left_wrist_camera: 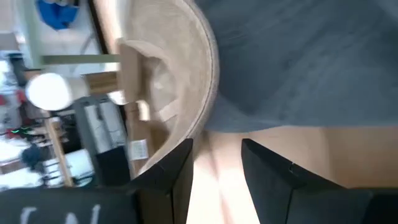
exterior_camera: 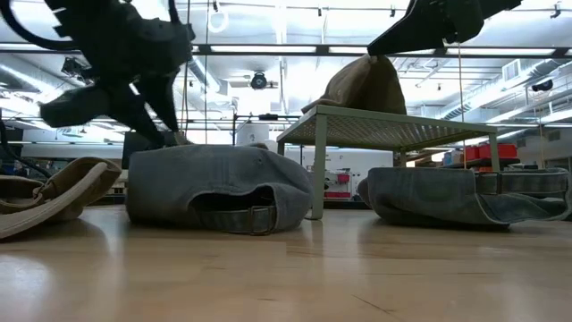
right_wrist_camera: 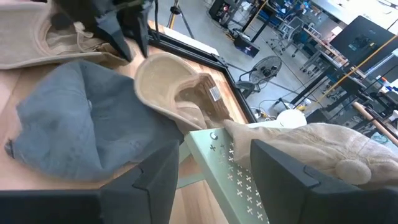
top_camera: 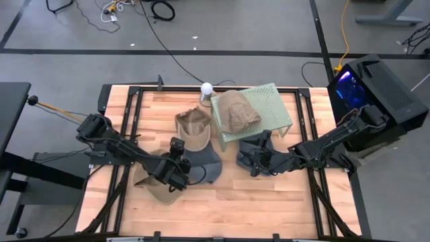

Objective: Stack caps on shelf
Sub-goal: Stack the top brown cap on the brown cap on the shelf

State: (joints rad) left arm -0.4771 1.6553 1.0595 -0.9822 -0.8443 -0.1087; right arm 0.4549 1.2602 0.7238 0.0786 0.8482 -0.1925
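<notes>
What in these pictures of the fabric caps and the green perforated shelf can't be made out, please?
- Tan fabric cap under the left gripper: high view, the arm covers most of it.
- Slate blue-grey fabric cap beside the pale green perforated metal shelf: high view, the right gripper hides much of it.
- Whether the left fingers touch anything: left wrist view, blurred.
- Shelf's far legs: low view, behind the blue-grey cap.

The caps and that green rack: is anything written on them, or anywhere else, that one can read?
No text reads clearly.
Tan cap lying upside down: a small white tag inside, print too small to read.
Pale marks at the left wrist view's lower edge: blurred, unreadable.
Green shelf: only punched holes, no writing.
</notes>
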